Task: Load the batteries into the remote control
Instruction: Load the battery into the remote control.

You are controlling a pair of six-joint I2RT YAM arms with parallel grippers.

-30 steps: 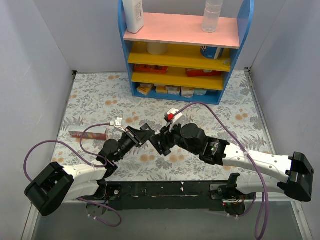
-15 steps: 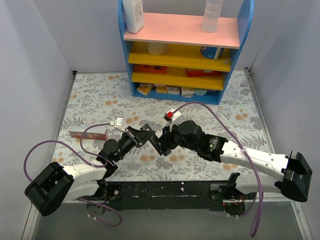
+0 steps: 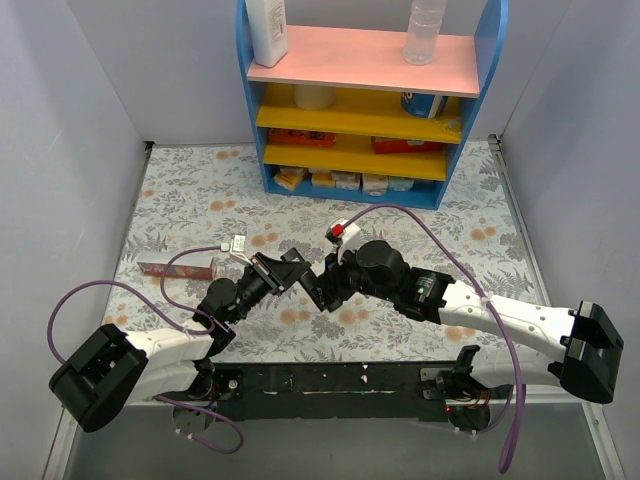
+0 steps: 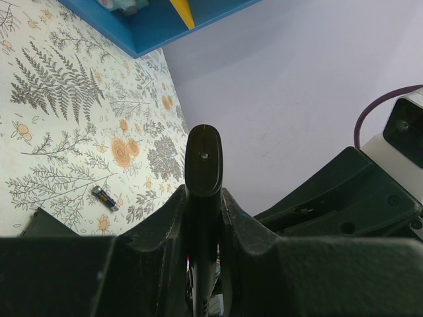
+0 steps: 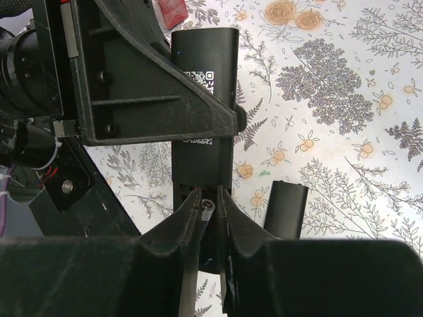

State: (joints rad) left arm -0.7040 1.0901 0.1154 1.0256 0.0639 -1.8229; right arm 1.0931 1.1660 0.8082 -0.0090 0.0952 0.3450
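Our left gripper (image 4: 203, 198) clamps the remote (image 4: 203, 155) over the bench's (image 3: 200, 190) middle, toward the near edge, our right gripper (image 5: 209, 198) pinches 1 battery (image 5: 208, 207) at its end, and another battery (image 4: 104, 197) lies on the bench.

- The slim flat black rectangular remote control (image 5: 213, 53) is up off the bench (image 4: 53, 132), clamped in the left claw (image 4: 203, 198), white code label showing.
- One tiny dark cylindrical battery (image 4: 104, 197) lies flat on the floral bench.
- The second battery (image 5: 207, 210), mostly hidden, sits pinched in the right claw (image 5: 208, 196) at the remote's near end.
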